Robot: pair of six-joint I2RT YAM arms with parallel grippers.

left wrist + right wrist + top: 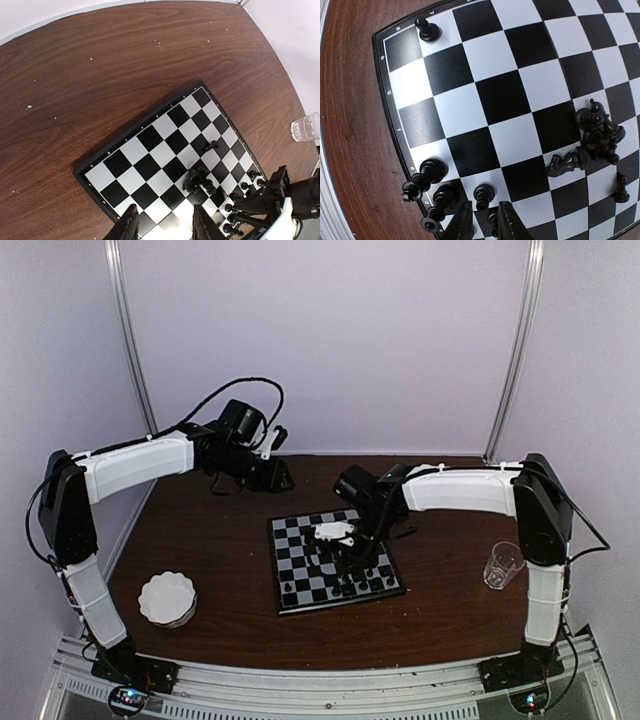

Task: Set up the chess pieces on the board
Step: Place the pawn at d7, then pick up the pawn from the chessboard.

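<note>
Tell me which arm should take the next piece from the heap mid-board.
Right. The right gripper is open and low over the board, near the heap. The left gripper hangs beyond the board's far-left corner.

Flat black-and-white chequered board (296,558) with tiny black chess pieces (596,134): several stood along one edge, others clustered, one toppled, near its middle.

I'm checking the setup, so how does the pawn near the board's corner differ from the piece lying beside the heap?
The corner pawn stands upright; the toppled piece lies on its side. The corner pawn is alone near the rim; the toppled piece lies beside the heap of pieces, further in. Both are black and on the board.
</note>
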